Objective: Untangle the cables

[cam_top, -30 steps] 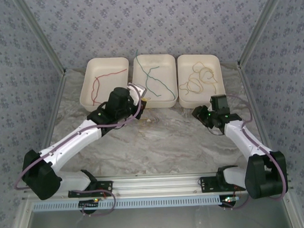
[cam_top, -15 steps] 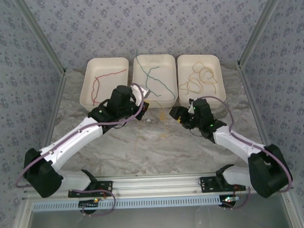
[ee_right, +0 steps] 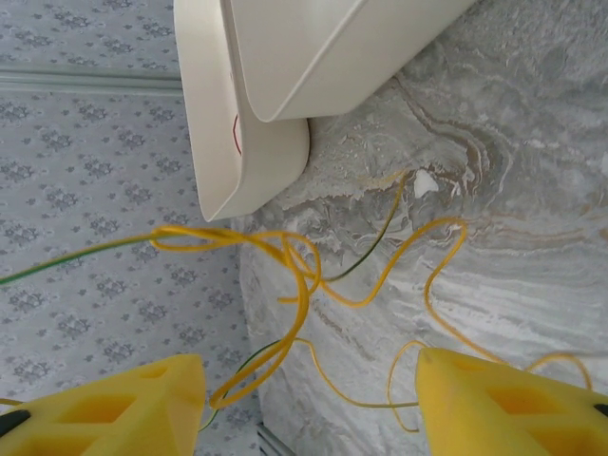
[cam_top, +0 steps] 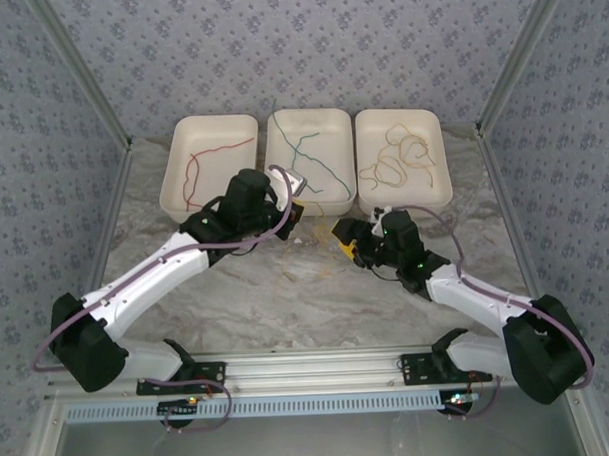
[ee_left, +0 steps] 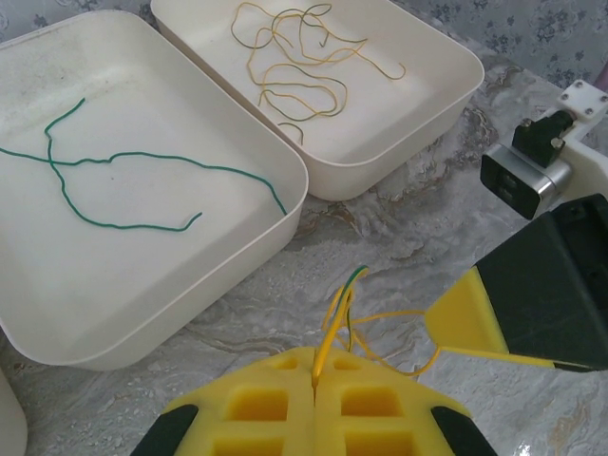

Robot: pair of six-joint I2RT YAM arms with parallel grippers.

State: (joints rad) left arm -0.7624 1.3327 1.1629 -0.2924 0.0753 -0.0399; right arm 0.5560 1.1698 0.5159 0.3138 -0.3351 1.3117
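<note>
Some thin, bendy yellow and green cables [ee_left: 336, 318] stick out of the left hand [ee_left: 313, 372], which is pinched tight on them; the right hand [ee_right: 309, 380] is spread wide.

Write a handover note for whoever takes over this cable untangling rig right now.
Left gripper: shut on the yellow-green tangle, in front of the middle tray.
Right gripper: open, tangle loops between its jaws.
Done: red cable in the left tray, green cables in the middle tray, yellow cables in the right tray.
Left: pull the tangle apart, then probably tray each strand by colour.
</note>
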